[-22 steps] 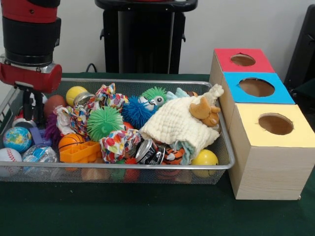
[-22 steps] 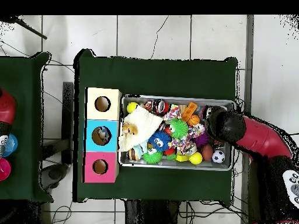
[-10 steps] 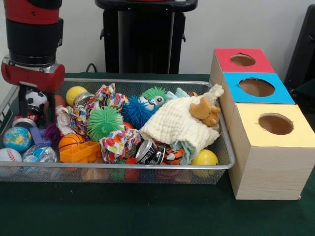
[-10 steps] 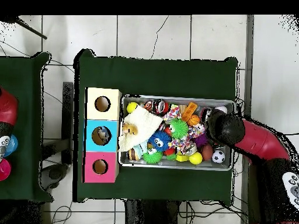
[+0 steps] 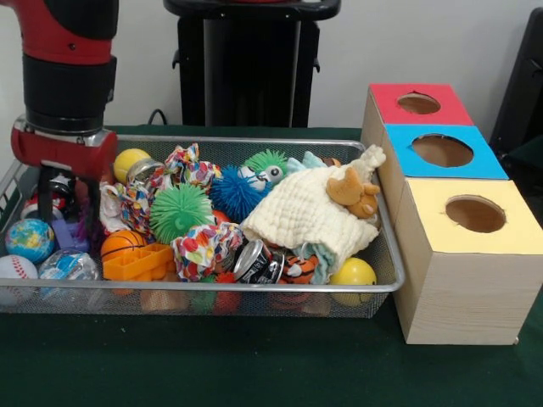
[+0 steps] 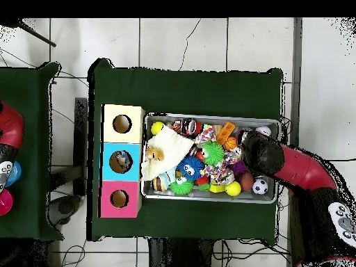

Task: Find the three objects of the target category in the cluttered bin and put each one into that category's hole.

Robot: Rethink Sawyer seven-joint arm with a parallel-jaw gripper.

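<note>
My gripper hangs from the red and black arm into the left end of the wire bin, fingers spread apart and open. Between them, further back, a black-and-white soccer ball shows partly. Around the fingers lie a globe ball, a baseball, an orange basketball and a purple toy. From above, the arm's wrist covers the gripper at the bin's right end, with the soccer ball just beside it. Three hole boxes stand by the bin: red, blue, yellow.
The bin also holds a green spiky ball, a blue spiky ball, two yellow balls, crushed cans, patterned cloth and a cream blanket with a tan plush on it.
The arm has shifted slightly right along the bin's end and come down lower among the toys. The fingers stand wider apart than a second ago.
</note>
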